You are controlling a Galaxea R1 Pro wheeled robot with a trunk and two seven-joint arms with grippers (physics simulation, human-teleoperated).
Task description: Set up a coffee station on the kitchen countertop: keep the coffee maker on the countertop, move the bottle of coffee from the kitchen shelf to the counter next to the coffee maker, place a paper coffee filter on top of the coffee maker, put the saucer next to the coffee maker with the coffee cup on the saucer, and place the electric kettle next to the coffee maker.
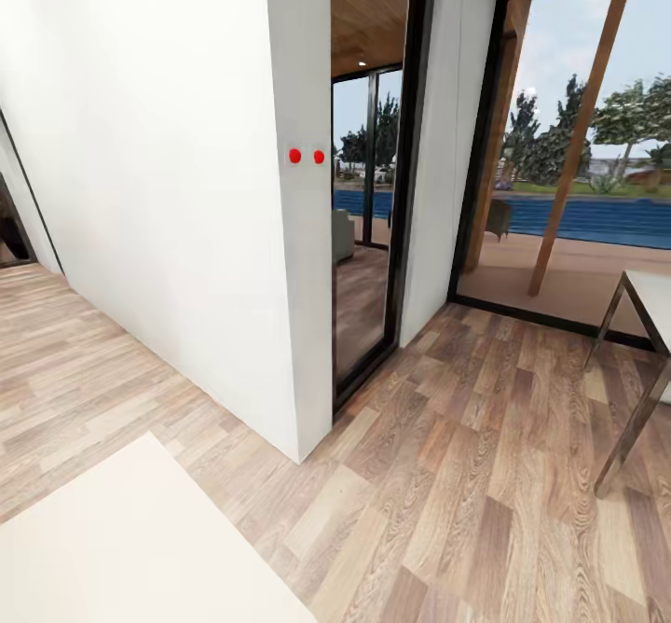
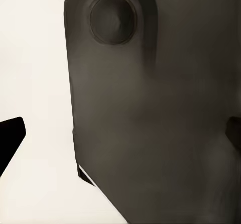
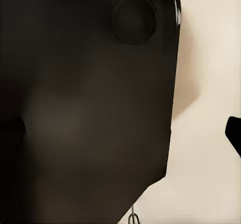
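- From the head camera I see no coffee things; I am looking at a white wall corner (image 1: 296,231) with two red dots (image 1: 307,156) on its narrow face.
- Just beside that corner stands a dark-framed glass door (image 1: 368,231), and through it I make out a pool and trees.
- Further to my right a large window (image 1: 578,138) with a slanted wooden post (image 1: 578,138) gives onto the same blue water (image 1: 596,217).
- Wood plank floor (image 1: 447,474) runs under everything.
- At the right edge I see part of a table (image 1: 643,362) with thin metal legs.
- A pale flat surface (image 1: 130,548) lies at the lower left of the head view, near me.
- On the left wrist camera a dark rounded body (image 2: 150,113) with a round recess sits close to the lens against a pale backdrop; a black fingertip (image 2: 11,138) pokes in at the edge. I cannot tell how wide that gripper stands.
- The right wrist camera shows a similar dark body (image 3: 90,108) and a black tip (image 3: 234,133) at the edge; I cannot tell its opening either.
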